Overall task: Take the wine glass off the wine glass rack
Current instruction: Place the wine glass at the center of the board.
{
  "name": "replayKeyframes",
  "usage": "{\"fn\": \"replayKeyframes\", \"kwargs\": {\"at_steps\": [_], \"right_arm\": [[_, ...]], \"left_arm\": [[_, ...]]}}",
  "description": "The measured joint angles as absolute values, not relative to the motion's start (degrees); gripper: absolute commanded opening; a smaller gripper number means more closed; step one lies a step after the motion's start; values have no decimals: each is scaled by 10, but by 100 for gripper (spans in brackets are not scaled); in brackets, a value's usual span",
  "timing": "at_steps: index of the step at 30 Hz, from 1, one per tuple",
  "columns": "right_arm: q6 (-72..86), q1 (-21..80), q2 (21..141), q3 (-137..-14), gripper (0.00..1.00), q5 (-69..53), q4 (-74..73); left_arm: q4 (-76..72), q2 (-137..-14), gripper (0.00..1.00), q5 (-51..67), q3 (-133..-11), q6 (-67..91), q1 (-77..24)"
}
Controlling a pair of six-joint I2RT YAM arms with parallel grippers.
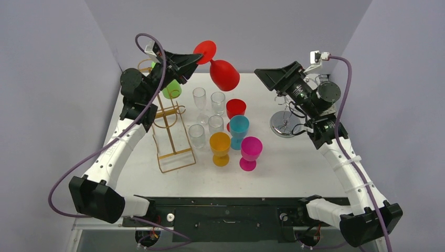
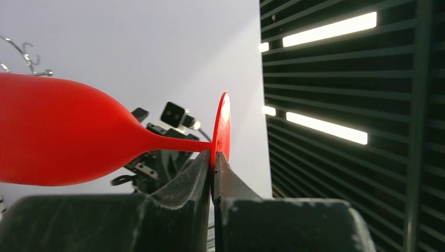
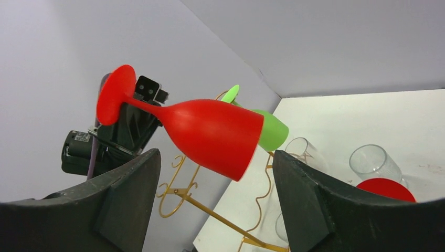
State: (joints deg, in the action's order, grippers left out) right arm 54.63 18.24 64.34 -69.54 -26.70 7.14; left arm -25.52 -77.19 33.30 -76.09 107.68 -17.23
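While the left pincer point(image 1: 196, 59) was pinching the round foot of the red wine glass point(image 1: 224, 74) edge-on between its two fingers, the glass hung in the air above the far side of the table point(image 1: 299, 168), clear of the gold wire rack point(image 1: 171, 137). It lay almost on its side. Its foot pointed up and away from the back wall and its open mouth tipped down and toward the right arm. The left wrist view showed the fingers point(image 2: 197, 173) pressed onto the thin disc of the foot just below the stem, with the bowl reaching out to the left.

The right pincer point(image 1: 264, 79) was spread wide, holding nothing, and stood apart from the glass on its right. In its own camera the red bowl showed between the two parted fingers point(image 3: 128, 194), and whether the mouth had come in between them I could not tell.

A green wine glass point(image 1: 171, 89) hung upside down near the top of the gold rack. On the table beside the rack stood four clear glasses point(image 1: 199, 97), a red cup point(image 1: 235, 107), a teal glass point(image 1: 239, 127), an orange glass point(image 1: 220, 147) and a magenta glass point(image 1: 251, 152), all upright and close together. A chrome stand with a round base point(image 1: 285, 125) stood under the right arm.
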Motion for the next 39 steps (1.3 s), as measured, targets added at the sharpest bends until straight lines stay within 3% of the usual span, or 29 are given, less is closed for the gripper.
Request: {"fn": "replayKeyframes", "kwargs": {"at_steps": [14,25,33,37,39], "right_arm": [[606,215,678,-645,75,-343,269],[621,263,712,-665,65,-350,323],[678,270,738,-673,53,-353,441],[702,275,755,-681,37,-352,479],[710,276,758,-684,25,-349,489]], "left_arm": [[-333,-739,0,250,-745,1186,-198],[-370,-739,0,232,-744,1196,-221],[-414,-738,0,205,-735,1205,-233],[-431,-737,0,197,-732,1206,-244],[-439,-737,5,195,-730,1207,-249]]}}
